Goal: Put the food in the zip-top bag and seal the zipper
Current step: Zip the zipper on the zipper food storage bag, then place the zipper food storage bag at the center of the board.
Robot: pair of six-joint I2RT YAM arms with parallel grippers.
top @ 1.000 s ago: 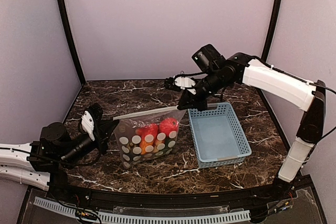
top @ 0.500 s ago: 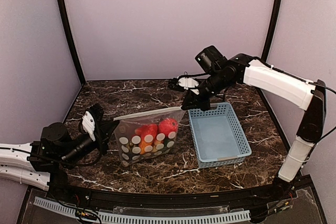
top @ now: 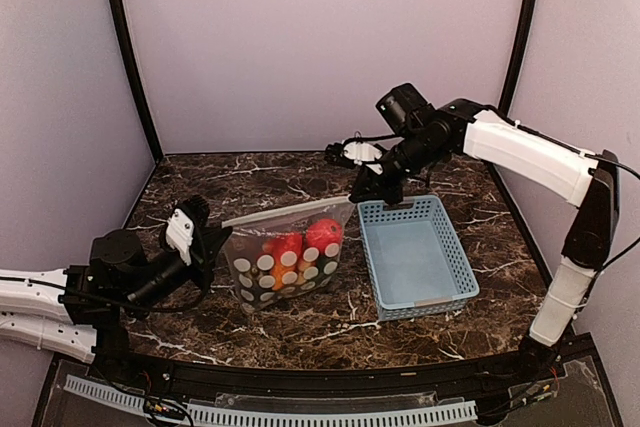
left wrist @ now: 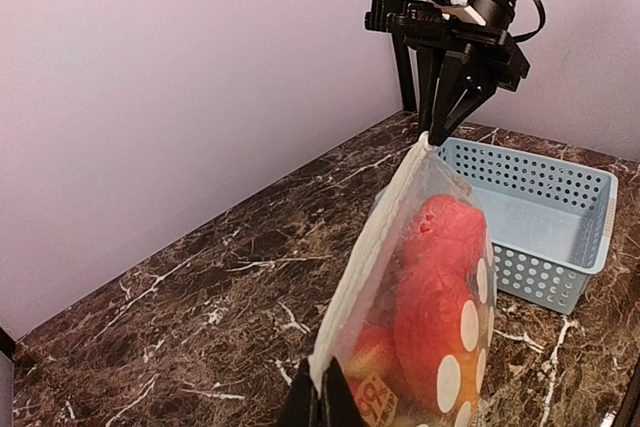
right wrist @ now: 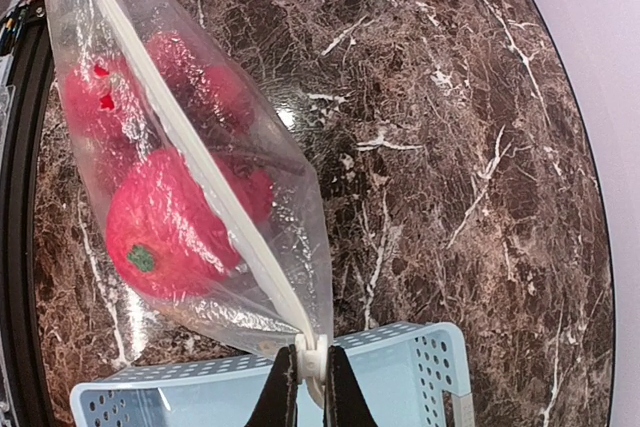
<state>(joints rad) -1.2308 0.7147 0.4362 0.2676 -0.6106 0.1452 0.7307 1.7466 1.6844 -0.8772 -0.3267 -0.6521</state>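
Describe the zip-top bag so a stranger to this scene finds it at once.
On the dark marble table, look just left of the light-blue basket. The zip-top bag is held by its top edge between the left gripper and the right gripper. It alone is clear plastic printed with white dots, with red food inside.

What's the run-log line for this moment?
zip-top bag: stretched between claws | food: inside | left claw: shut on bag end | right claw: shut on slider
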